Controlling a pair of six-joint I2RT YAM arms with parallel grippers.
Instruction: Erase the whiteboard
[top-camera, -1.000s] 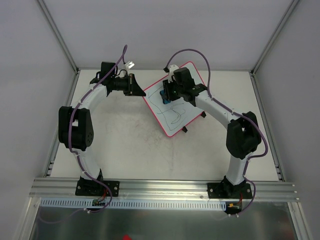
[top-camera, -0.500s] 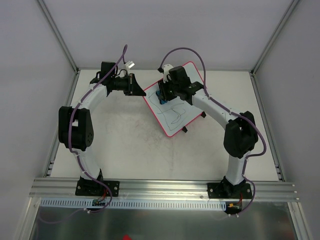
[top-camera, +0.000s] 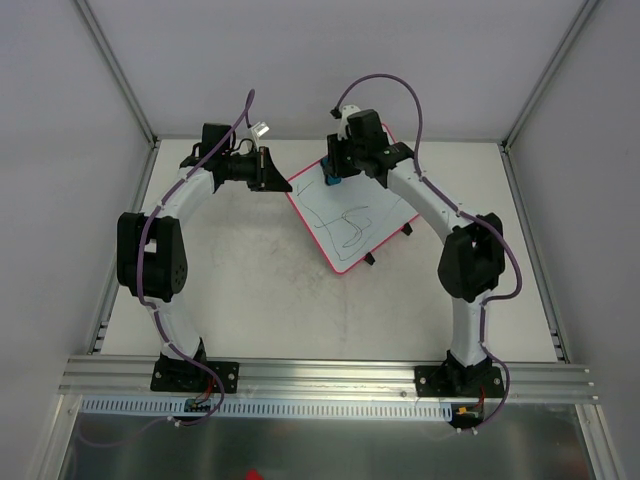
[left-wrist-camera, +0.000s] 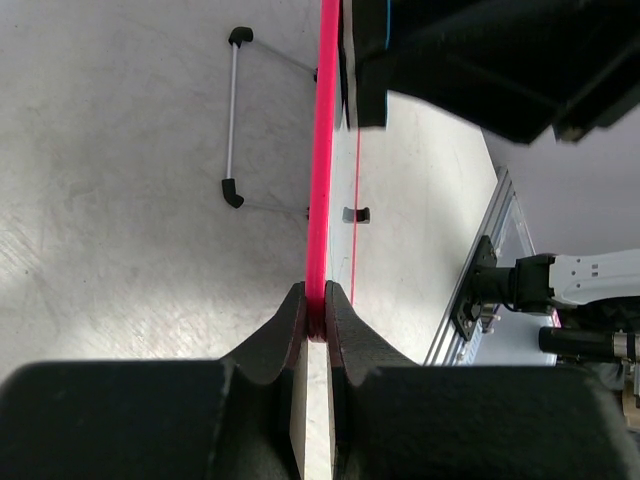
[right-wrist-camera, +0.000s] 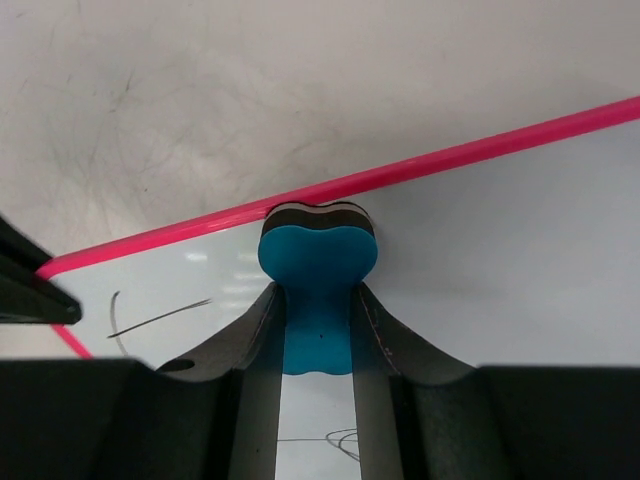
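My left claw (left-wrist-camera: 317, 300) pinches the thin pink rim of the glossy whiteboard (top-camera: 350, 240); my right claw (right-wrist-camera: 318, 292), clamped on a blue bone-shaped eraser (right-wrist-camera: 318, 255), presses dark felt beside that rim.

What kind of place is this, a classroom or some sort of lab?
Probably a robotics lab test cell: a left arm and right arm bolted to an aluminium rail, plain white wall panels boxing in the table, and a scribbled whiteboard as the work piece.
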